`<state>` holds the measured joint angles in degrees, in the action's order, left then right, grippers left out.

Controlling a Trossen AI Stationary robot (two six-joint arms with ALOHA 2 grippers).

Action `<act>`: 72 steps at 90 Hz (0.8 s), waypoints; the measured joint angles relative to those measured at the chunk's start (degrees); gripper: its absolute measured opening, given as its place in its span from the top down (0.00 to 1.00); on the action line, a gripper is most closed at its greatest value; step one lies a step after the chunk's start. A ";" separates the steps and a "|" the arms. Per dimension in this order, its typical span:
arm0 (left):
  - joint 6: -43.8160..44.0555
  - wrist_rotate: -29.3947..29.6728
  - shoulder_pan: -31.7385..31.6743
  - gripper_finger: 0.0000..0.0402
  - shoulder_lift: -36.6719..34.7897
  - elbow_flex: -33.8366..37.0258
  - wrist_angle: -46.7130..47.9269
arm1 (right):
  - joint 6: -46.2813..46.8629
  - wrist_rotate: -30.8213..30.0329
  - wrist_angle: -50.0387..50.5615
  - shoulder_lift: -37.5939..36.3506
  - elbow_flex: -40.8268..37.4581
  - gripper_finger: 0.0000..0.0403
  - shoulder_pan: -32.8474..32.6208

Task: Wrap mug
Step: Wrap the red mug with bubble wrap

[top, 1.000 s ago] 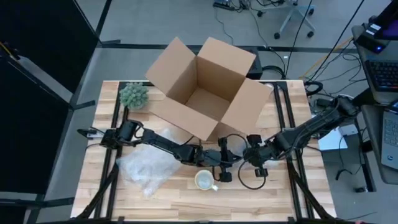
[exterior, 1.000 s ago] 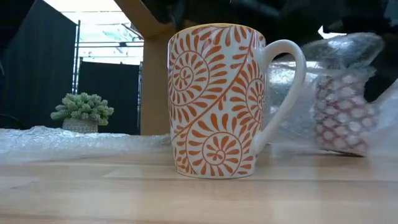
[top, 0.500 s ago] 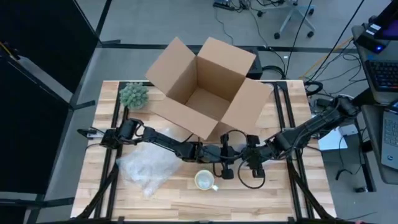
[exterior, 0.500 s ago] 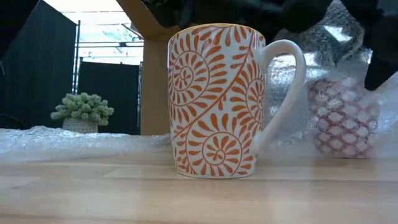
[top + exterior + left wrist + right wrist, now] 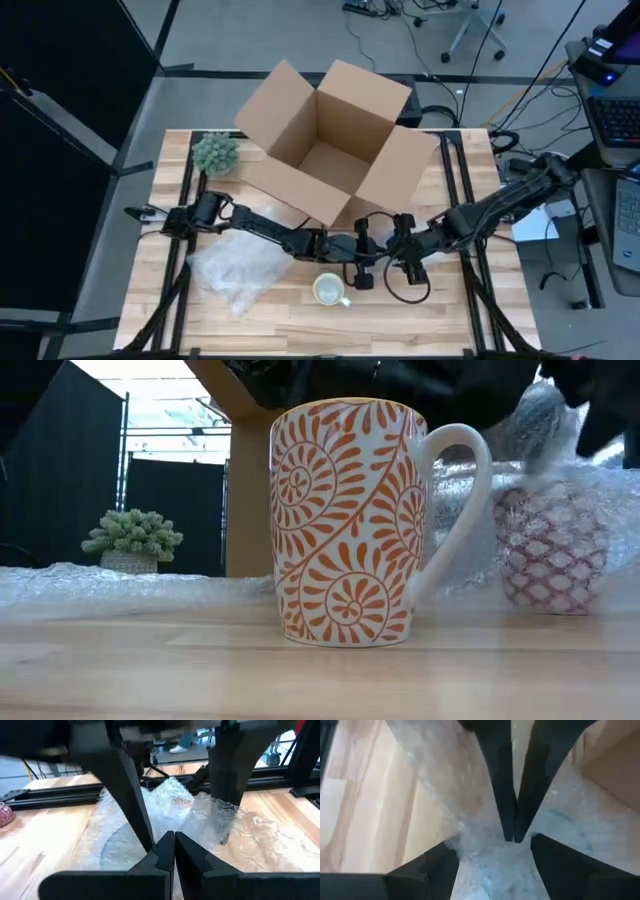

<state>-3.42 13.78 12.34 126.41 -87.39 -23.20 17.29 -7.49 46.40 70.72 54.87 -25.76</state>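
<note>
Both arms reach low toward the bench (image 5: pixel 450 310) middle, in front of the cardboard box (image 5: pixel 330 140). Left arm stretches from the left edge, its left tool (image 5: pixel 360 262) just behind the orange-swirl mug (image 5: pixel 329 290). Left wrist view: its fingers meet tip to tip, clenched, with bubble wrap sheet (image 5: pixel 210 827) just ahead of the tips; cannot tell if a fold is pinched. Right arm comes in from the right edge, bent at the elbow, right tool (image 5: pixel 408 255) close beside the left one. Right wrist view: fingers open, spread apart with the bubble wrap sheet between them.

Mug stands upright on the bench, bare, handle toward the right tool side, apart from both tools. In the low view a red-patterned cup (image 5: pixel 552 555) sits behind it under the wrap, partly covered. Dark arm parts block the top of that view. Loose pile of bubble wrap (image 5: pixel 235 272) lies left of the mug. Small green plant (image 5: pixel 215 153) at the far left corner, beside the box. Black cable loop (image 5: pixel 405 290) lies right of the mug.
</note>
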 joint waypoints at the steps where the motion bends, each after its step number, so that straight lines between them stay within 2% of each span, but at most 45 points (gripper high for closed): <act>1: 0.00 -0.01 0.00 1.00 0.00 0.00 0.01 | -0.01 0.00 0.57 0.00 0.53 0.44 0.00; 21: 0.00 -0.01 0.00 1.00 0.00 0.00 -0.08 | 2.01 -2.04 14.64 -0.12 10.68 0.44 0.26; 33: 0.07 0.00 0.00 1.00 0.00 0.00 -0.37 | 7.23 -5.72 20.93 -2.89 11.85 0.44 0.24; 43: 0.07 0.00 0.04 1.00 0.00 0.00 -0.36 | 14.21 -8.97 22.27 -8.43 8.76 0.44 0.15; 56: 0.06 0.00 0.04 1.00 0.00 0.00 -0.40 | 22.19 -11.86 19.00 -16.20 0.82 0.44 0.46; 72: 0.04 0.00 0.07 1.00 0.00 0.00 -0.41 | 26.29 -11.87 13.21 -19.05 -8.10 0.44 1.46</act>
<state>-3.38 13.78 12.40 126.41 -87.39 -23.61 43.57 -19.35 59.61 51.67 46.76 -24.30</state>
